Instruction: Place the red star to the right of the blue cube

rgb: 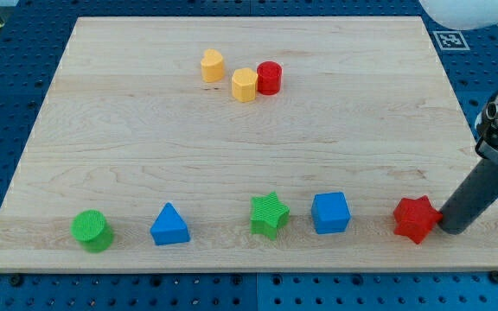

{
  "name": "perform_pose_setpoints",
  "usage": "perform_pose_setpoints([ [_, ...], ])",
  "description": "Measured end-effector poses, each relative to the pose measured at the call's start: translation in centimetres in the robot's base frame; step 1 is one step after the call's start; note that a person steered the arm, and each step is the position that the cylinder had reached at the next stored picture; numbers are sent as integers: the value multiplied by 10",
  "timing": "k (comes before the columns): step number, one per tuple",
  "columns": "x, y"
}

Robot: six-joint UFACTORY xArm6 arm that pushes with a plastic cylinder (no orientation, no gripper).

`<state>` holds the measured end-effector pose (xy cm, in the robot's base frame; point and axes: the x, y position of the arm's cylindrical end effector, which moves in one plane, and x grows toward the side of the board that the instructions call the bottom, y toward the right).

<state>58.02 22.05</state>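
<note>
The red star (pixel 416 218) lies near the board's bottom right. The blue cube (pixel 330 212) sits to its left, with a gap between them. My tip (pixel 449 230) is at the red star's right side, touching or nearly touching it. The dark rod rises from there toward the view's right edge.
A green star (pixel 269 215) sits left of the blue cube. A blue triangle (pixel 170 225) and a green cylinder (pixel 91 231) lie further left. Near the top are a yellow block (pixel 212 66), a yellow hexagon (pixel 245 85) and a red cylinder (pixel 269 78). The wooden board (pixel 232 147) ends just below the row.
</note>
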Motion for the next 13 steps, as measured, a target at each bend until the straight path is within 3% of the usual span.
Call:
perform_pose_setpoints([
  [2, -15, -9],
  [4, -111, -47],
  [5, -128, -54],
  [13, -167, -53],
])
